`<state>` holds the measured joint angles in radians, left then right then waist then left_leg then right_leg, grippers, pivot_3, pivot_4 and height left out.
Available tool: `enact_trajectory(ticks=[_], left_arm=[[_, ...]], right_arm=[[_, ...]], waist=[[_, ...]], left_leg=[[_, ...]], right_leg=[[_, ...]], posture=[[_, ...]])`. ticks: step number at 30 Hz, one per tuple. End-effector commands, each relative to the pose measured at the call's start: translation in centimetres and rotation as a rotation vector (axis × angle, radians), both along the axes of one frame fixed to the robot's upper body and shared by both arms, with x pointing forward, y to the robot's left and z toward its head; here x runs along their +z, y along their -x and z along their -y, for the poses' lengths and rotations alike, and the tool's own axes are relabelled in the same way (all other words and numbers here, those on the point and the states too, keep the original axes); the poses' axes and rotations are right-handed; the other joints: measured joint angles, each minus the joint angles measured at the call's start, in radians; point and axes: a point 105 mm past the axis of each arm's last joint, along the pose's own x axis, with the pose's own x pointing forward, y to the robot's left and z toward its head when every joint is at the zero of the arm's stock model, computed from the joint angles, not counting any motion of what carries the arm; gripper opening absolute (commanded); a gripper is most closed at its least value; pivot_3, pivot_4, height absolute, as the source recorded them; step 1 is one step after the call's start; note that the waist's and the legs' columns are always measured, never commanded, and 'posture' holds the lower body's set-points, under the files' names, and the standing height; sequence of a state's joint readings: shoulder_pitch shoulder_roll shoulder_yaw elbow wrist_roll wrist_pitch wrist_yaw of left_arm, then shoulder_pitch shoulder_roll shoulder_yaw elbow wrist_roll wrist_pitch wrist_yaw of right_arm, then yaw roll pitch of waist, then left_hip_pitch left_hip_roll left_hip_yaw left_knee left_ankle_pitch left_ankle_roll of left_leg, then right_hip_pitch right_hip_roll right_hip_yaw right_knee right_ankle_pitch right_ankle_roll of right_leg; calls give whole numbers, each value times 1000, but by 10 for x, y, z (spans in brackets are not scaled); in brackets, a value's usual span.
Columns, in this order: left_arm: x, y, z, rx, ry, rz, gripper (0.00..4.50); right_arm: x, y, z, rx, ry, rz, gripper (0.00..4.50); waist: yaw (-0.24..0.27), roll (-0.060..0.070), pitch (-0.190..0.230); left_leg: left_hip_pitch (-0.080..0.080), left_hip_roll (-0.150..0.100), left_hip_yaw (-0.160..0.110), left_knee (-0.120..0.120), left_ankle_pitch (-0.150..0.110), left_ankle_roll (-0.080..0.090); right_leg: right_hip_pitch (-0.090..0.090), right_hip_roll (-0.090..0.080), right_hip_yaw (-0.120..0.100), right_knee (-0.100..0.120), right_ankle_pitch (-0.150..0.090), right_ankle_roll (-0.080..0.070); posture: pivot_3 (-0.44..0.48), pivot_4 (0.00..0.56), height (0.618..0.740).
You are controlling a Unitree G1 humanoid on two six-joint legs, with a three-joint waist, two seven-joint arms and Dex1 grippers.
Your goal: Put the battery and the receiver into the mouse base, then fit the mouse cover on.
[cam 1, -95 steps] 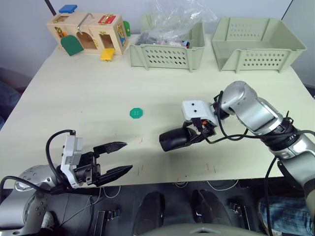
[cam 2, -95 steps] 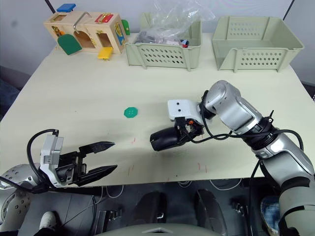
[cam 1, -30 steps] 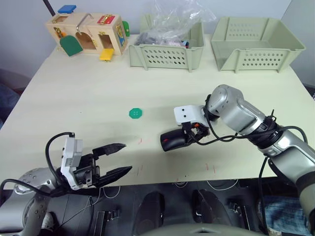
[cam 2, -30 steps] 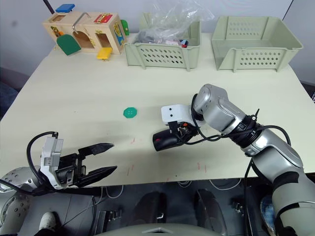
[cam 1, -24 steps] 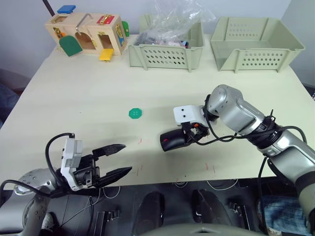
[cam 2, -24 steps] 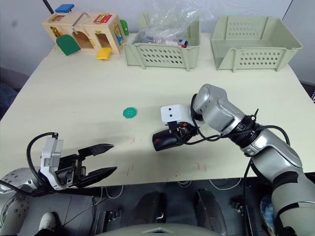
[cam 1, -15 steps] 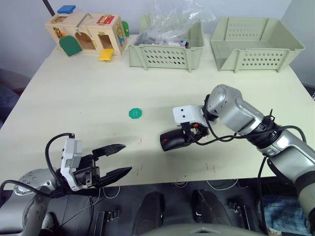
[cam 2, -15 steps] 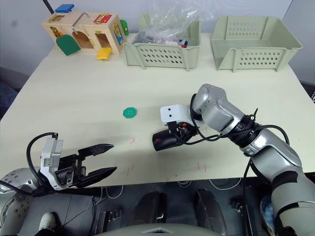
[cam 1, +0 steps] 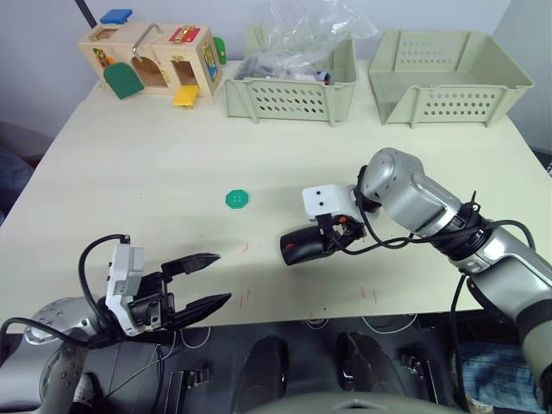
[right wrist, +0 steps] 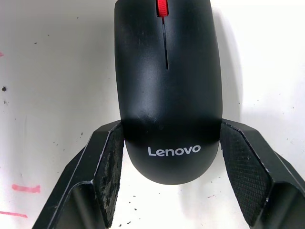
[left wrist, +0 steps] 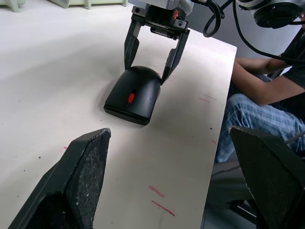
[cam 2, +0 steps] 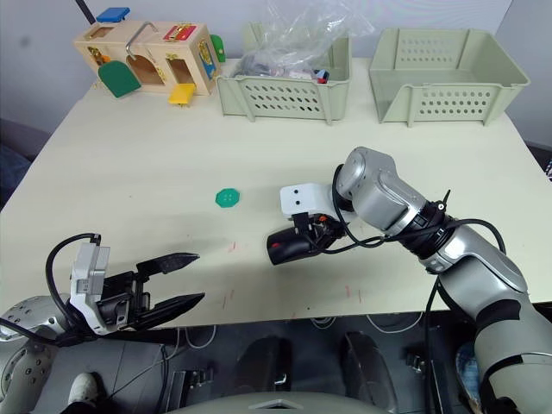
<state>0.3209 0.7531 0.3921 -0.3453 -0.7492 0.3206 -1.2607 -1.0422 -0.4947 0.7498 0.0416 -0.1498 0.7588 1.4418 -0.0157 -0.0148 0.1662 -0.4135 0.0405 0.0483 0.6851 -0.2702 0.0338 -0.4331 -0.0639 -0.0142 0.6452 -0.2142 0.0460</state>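
Pale cream table (cam 1: pixel 155 172) against a grey wall; along its far edge sit a wooden latch-and-lock toy box (cam 1: pixel 155 59) with coloured doors, a pale green perforated plastic basket (cam 1: pixel 293 86) holding a crumpled clear plastic bag (cam 1: pixel 312 34), and a second pale green basket (cam 1: pixel 448 82) to the right of it. A flat green round disc (cam 1: pixel 238 199) lies alone mid-table, well apart from everything else. The glossy black oval mouse cover (right wrist: pixel 167 90), white lettering at its rounded rear end, sits fitted on the black mouse base (left wrist: pixel 125 109), which shows as a dark rim under the shell (a red scroll wheel sits at the front end); the assembled mouse rests flat on the table near the front edge, right of centre. The right gripper (right wrist: pixel 169 164) is down at the mouse's rear end, its two black fingers spread to either side of the shell; the left wrist view shows both fingertips just beside the flanks, and whether the pads press on the plastic I cannot tell. The left gripper (cam 1: pixel 200 279) hangs at the table's front left edge, jaws wide apart with nothing between them, pointing toward the mouse but well short of it. A seated person's leg in blue jeans (left wrist: pixel 257 119) shows past the table edge in the left wrist view.
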Motion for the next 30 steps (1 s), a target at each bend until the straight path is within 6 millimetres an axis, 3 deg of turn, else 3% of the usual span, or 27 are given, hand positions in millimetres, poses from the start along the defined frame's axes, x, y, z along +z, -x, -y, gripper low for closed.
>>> enact_trajectory(ticks=[1, 30], left_arm=[[9, 2, 2, -13, -2, 44, 4267], [8, 1, 4, -17, -2, 44, 4267]], right_arm=[[4, 2, -4, 20, 3, 10, 2888], [7, 3, -6, 25, -10, 10, 2888]], waist=[[0, 0, 0], [0, 0, 0]], left_leg=[[0, 0, 0, 0, 0, 0], [0, 0, 0, 0, 0, 0]], right_leg=[[0, 0, 0, 0, 0, 0], [0, 0, 0, 0, 0, 0]], posture=[[0, 150, 740], [0, 150, 740]])
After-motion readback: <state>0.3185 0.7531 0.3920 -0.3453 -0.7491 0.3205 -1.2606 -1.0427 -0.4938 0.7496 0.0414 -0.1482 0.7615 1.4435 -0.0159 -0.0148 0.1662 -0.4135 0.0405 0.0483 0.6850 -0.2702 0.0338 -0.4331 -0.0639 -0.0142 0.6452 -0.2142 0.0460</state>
